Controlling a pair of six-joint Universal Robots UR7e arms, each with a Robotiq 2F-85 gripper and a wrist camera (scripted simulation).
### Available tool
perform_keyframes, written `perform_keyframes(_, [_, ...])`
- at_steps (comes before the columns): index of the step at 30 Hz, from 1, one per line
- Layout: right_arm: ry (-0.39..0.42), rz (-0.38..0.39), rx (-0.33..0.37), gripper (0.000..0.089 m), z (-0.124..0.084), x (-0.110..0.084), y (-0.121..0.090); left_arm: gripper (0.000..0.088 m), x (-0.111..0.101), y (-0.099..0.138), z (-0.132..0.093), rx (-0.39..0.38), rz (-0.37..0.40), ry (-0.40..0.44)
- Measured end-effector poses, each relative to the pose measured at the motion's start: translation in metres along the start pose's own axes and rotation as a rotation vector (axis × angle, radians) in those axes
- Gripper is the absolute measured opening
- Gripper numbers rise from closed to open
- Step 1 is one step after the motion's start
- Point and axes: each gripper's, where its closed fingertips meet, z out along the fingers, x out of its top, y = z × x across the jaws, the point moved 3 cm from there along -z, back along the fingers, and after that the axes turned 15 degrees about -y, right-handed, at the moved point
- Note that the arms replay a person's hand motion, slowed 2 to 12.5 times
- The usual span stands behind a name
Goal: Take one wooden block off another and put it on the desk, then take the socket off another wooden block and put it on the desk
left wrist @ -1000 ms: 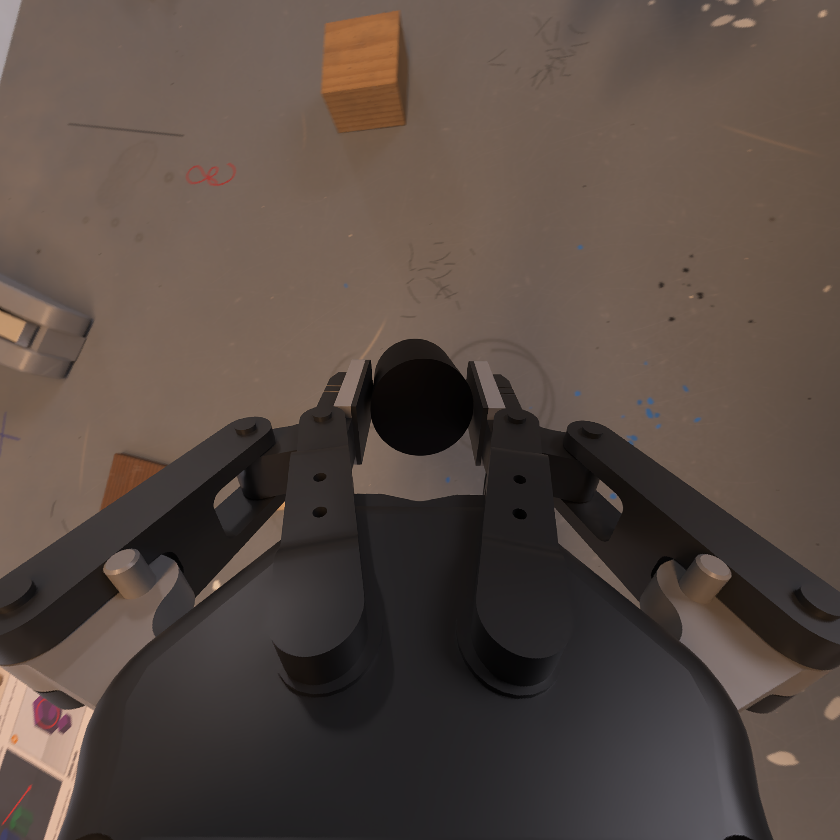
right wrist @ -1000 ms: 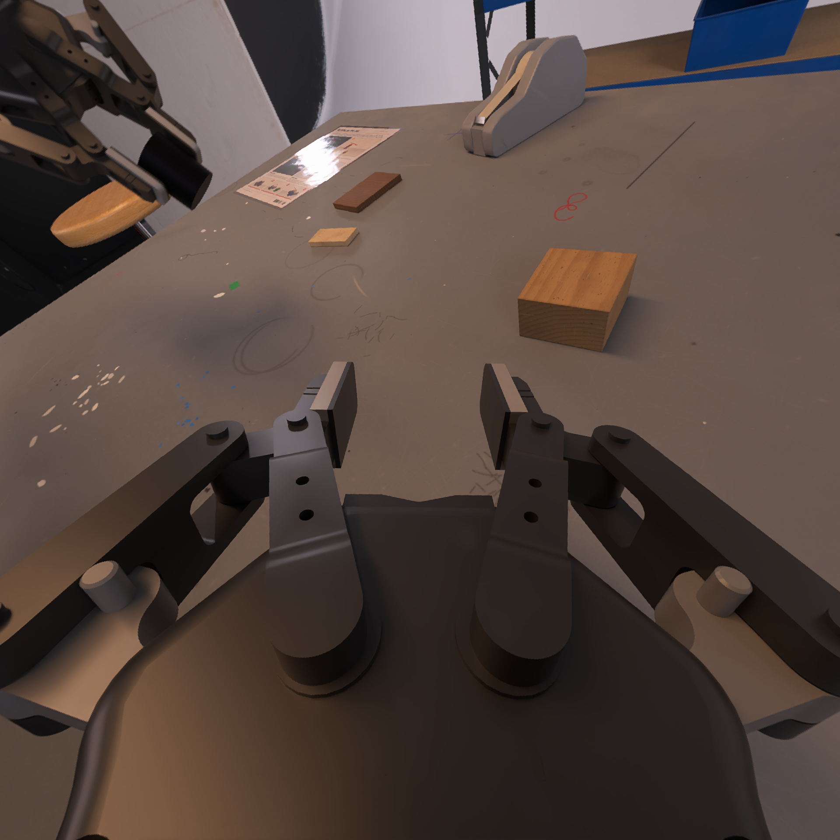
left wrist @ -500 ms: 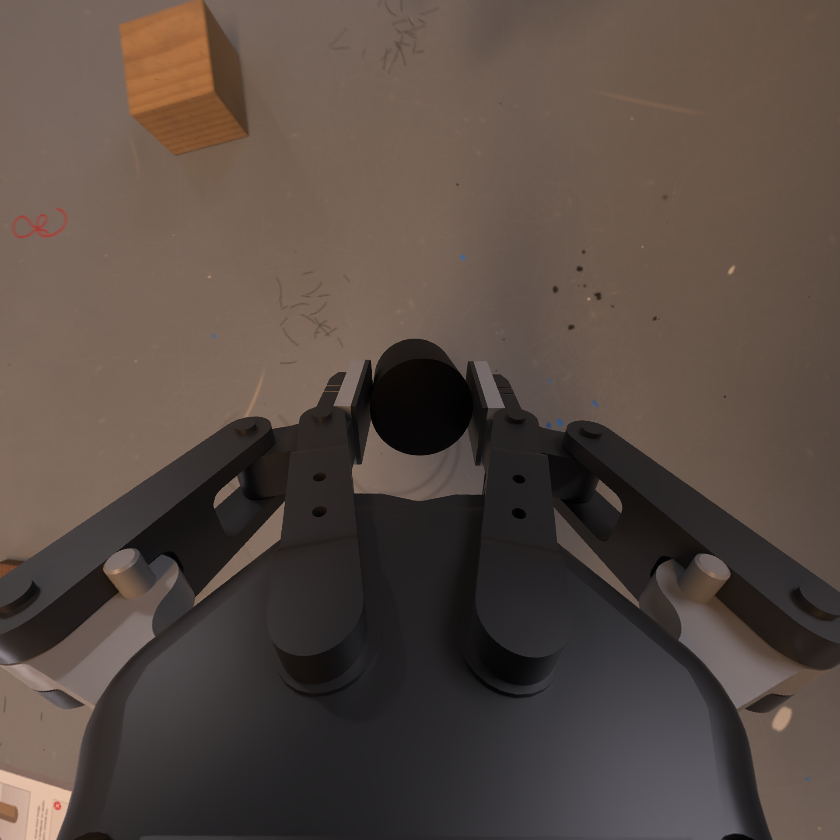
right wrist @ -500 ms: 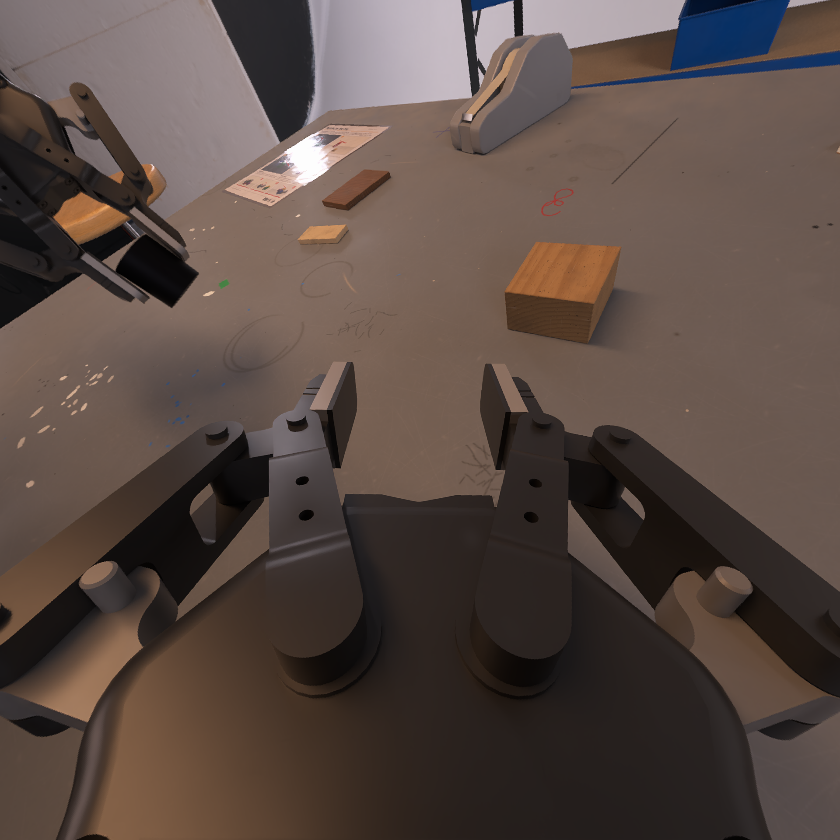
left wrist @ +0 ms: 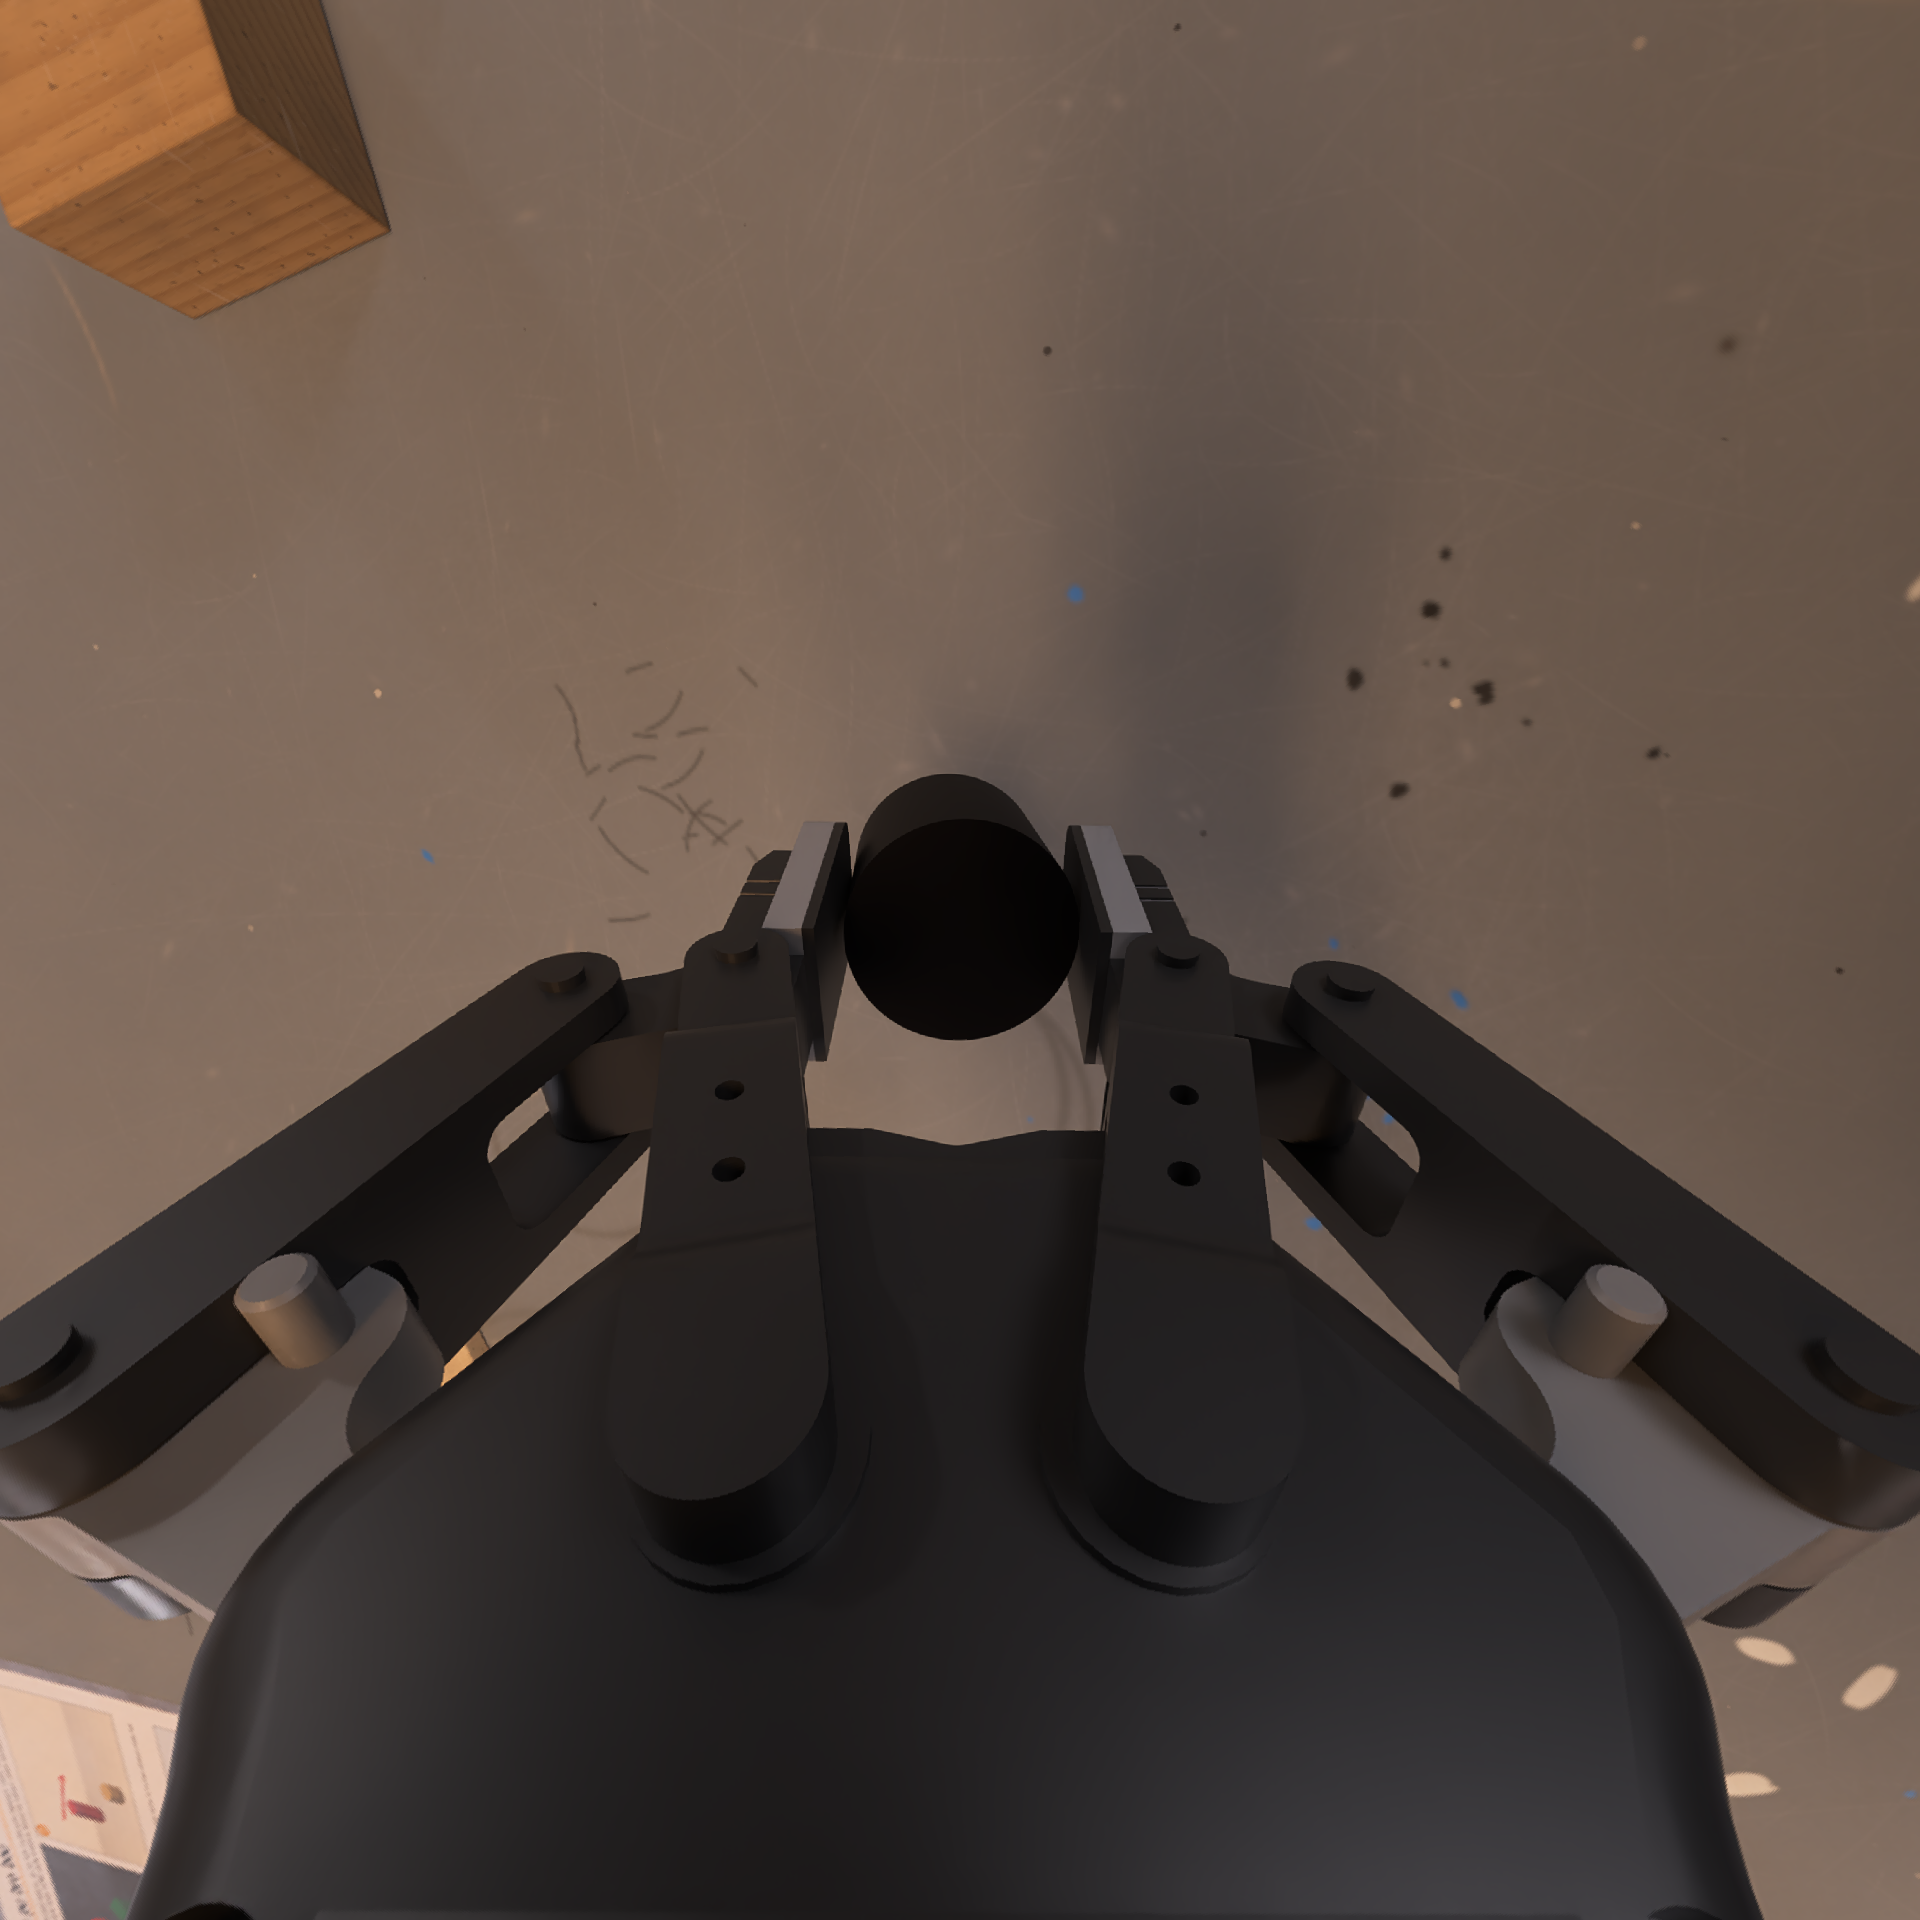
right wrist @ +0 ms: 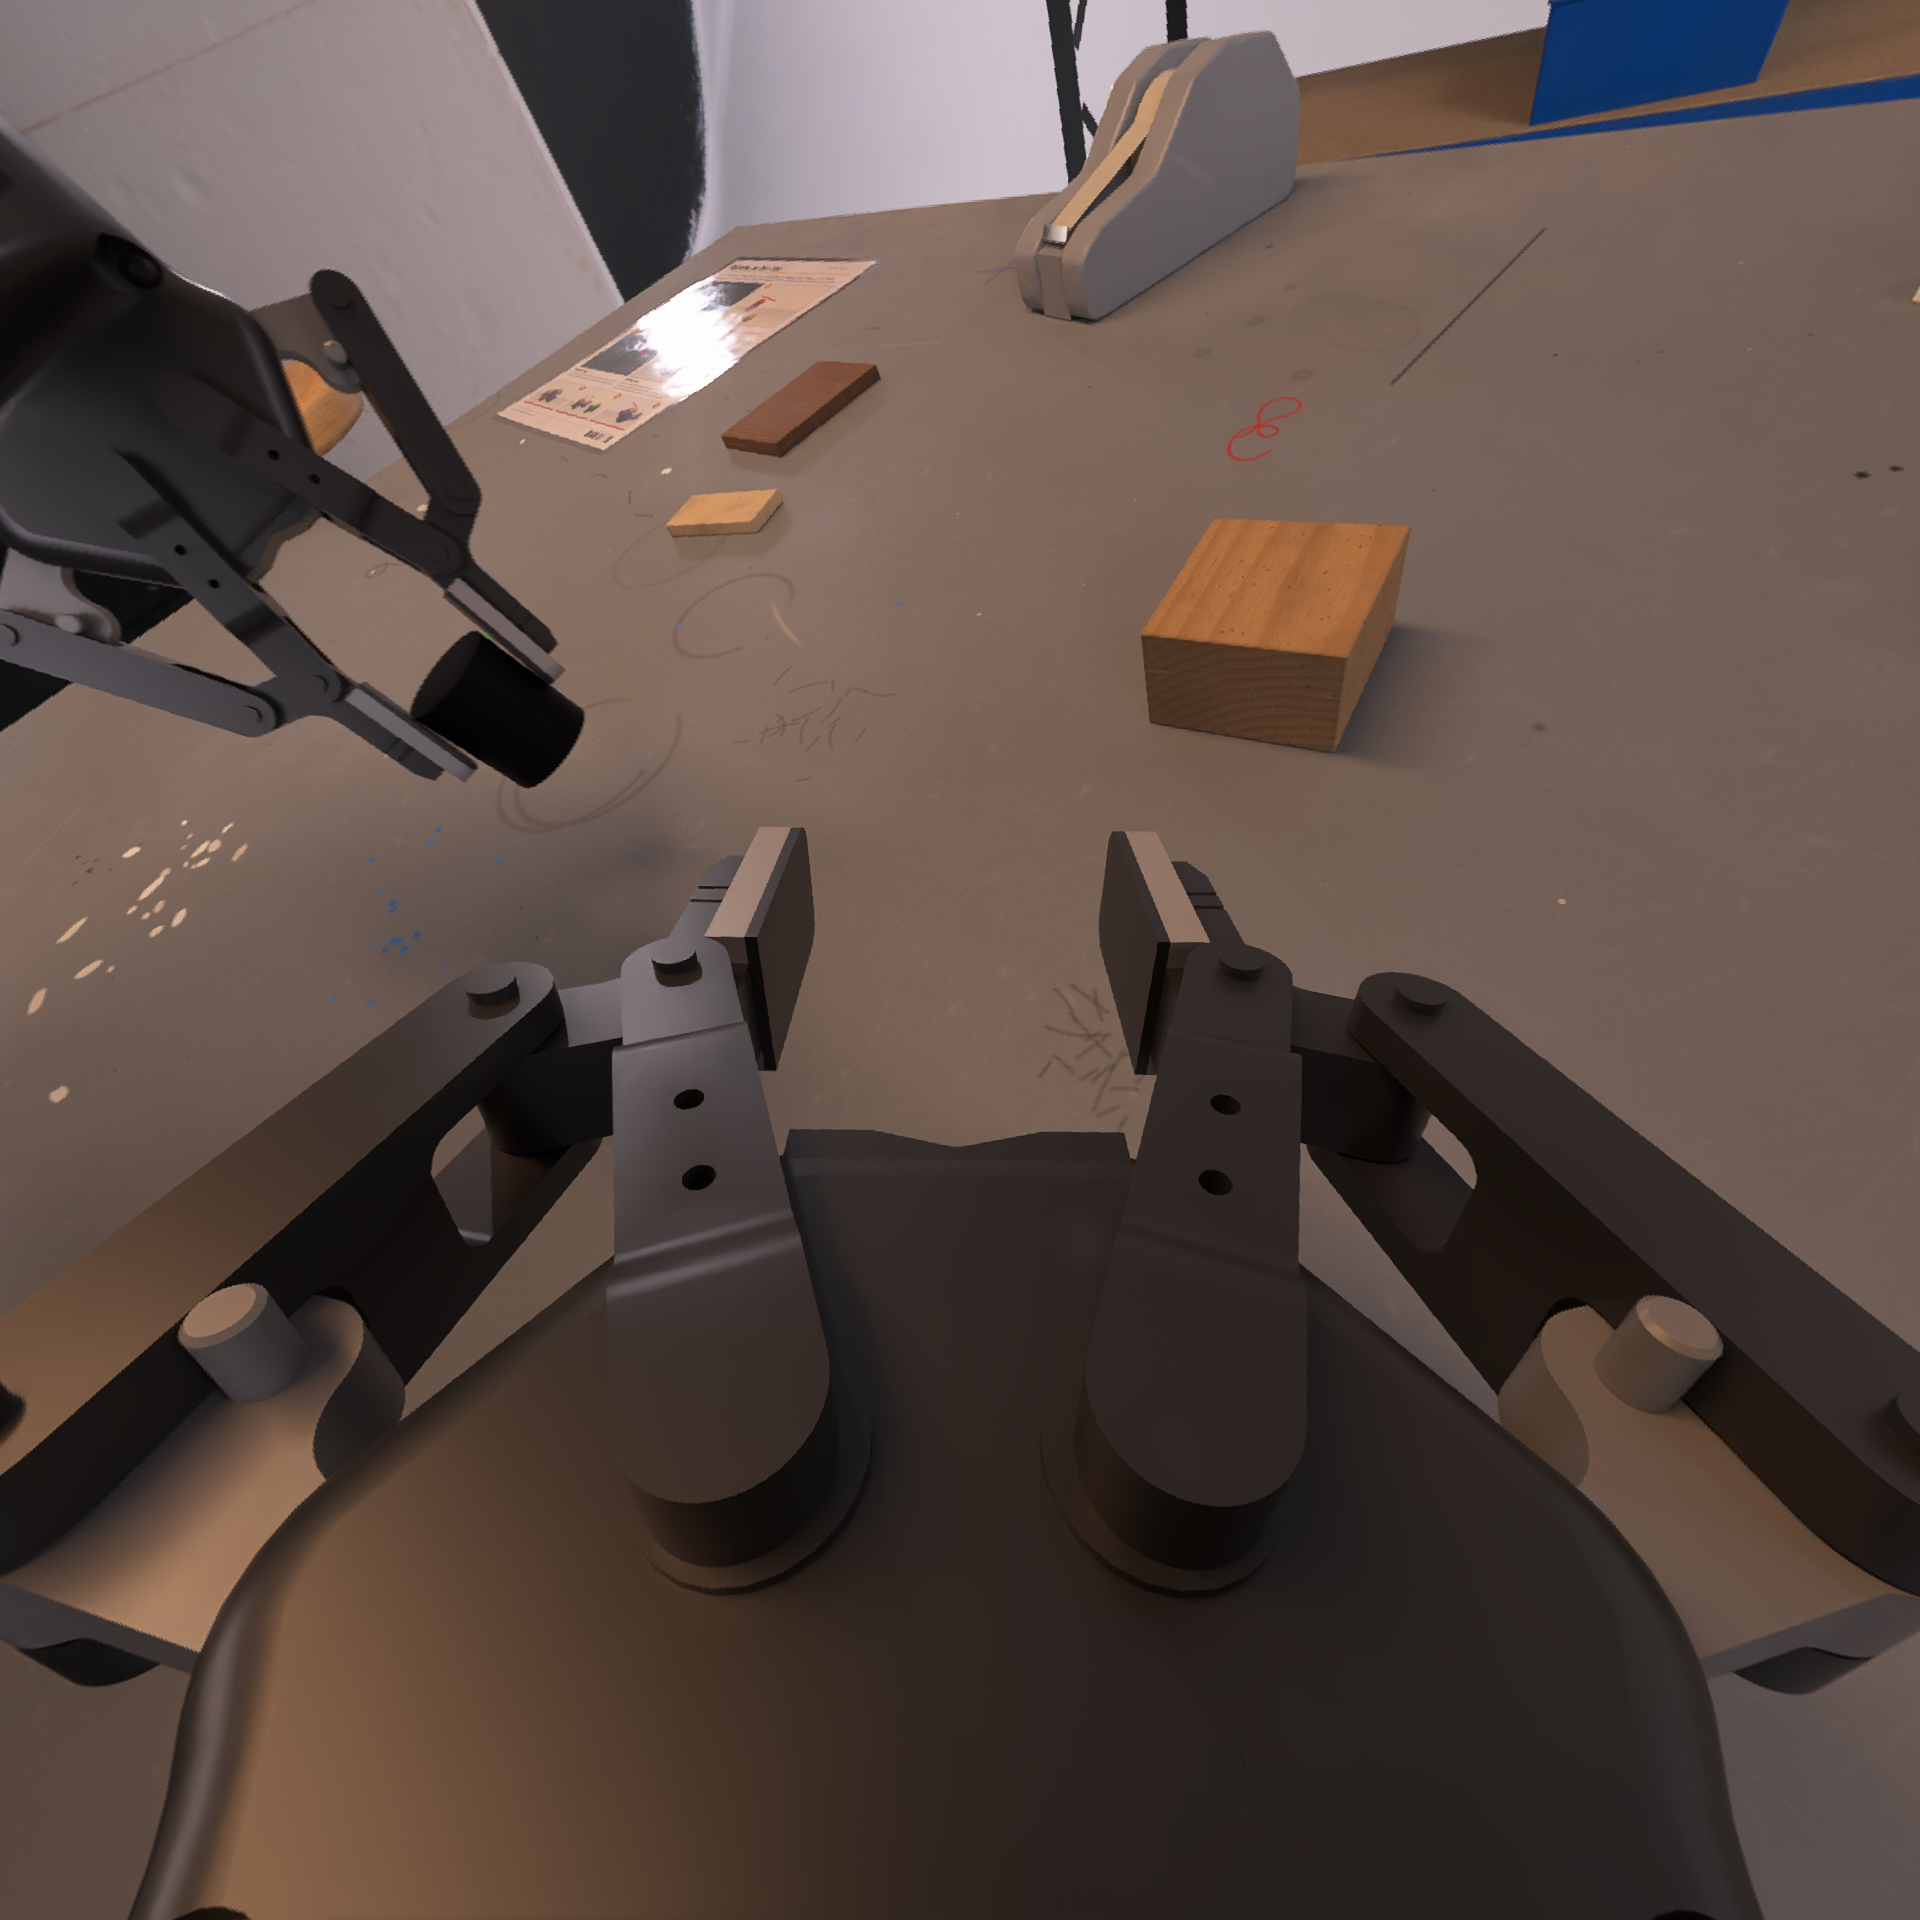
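Note:
My left gripper (left wrist: 958, 883) is shut on a black cylindrical socket (left wrist: 958, 914) and holds it above the grey desk (left wrist: 1143, 364). The right wrist view shows the same gripper (right wrist: 488, 717) with the socket (right wrist: 499, 712) at the left, a little above the desk. A large light wooden block (right wrist: 1273, 629) stands on the desk to the right; its corner shows at the top left of the left wrist view (left wrist: 156, 135). My right gripper (right wrist: 956, 935) is open and empty, above the desk in front of that block.
A thin dark wooden slab (right wrist: 800, 405) and a small pale wooden piece (right wrist: 724, 511) lie farther back. A glossy printed sheet (right wrist: 691, 348) lies at the far left edge. A grey tape dispenser (right wrist: 1164, 177) stands at the back. A blue bin (right wrist: 1662, 42) sits beyond.
My left gripper has carried the socket down and toward the right gripper's side, closer to the desk. The right gripper has stayed open and has barely moved.

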Motion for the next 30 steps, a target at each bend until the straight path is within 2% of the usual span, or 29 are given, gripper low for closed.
perform_keyframes(10, [-0.004, 0.003, -0.004, 0.0502, 0.001, -0.002, 0.000, 0.0366, 0.030, -0.026, 0.019, -0.040, 0.011, -0.081])
perform_keyframes(22, [-0.017, -0.006, -0.005, 0.0503, 0.003, -0.005, -0.004, 0.0366, 0.067, -0.064, 0.037, -0.123, -0.011, -0.108])
perform_keyframes(30, [-0.032, -0.024, -0.021, 0.0503, 0.004, -0.009, -0.007, 0.0366, 0.084, -0.086, 0.048, -0.167, -0.024, -0.132])
